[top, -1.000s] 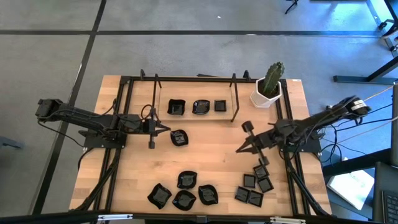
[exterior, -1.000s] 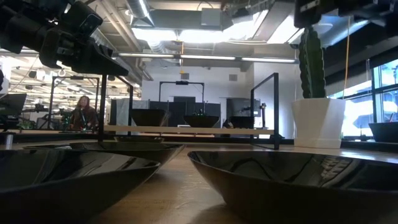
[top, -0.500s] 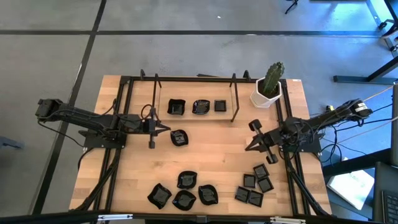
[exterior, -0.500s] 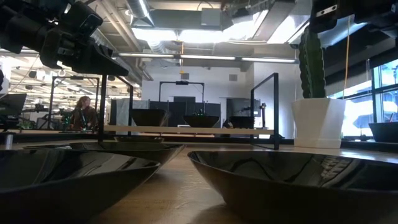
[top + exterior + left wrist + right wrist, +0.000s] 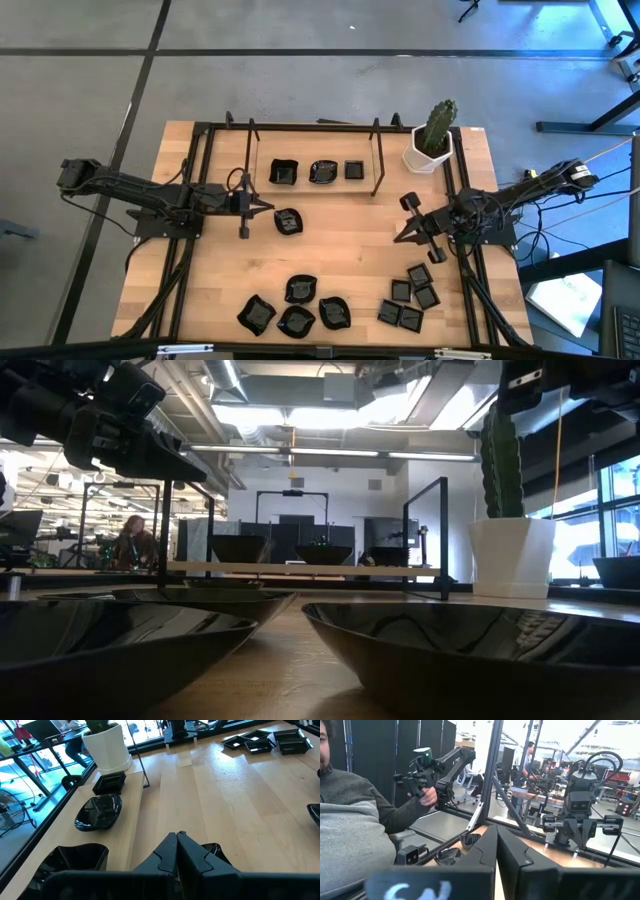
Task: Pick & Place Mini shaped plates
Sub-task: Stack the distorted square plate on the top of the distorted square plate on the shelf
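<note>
Small glossy black mini shaped plates lie about the wooden table. Three sit on the low rack [image 5: 315,172] at the back. One plate [image 5: 288,221] lies just right of my left gripper [image 5: 268,208], which hovers shut with nothing in it; in the left wrist view this plate [image 5: 216,851] shows under the shut fingers [image 5: 177,836]. A cluster of rounded plates [image 5: 296,305] lies at the near edge, with square ones [image 5: 411,296] at the near right. My right gripper [image 5: 398,238] is shut and empty above the table's right side, pointing at the table's middle.
A white pot with a green cactus [image 5: 430,148] stands at the back right corner. Black frame rails [image 5: 200,130] edge the table. Bare wood [image 5: 345,245] lies between the grippers. A person [image 5: 355,820] holding a control arm is close beside the table, at the left of the right wrist view.
My right gripper has drawn back toward the table's right edge, still shut and empty, then stopped. The plates lie where they were.
</note>
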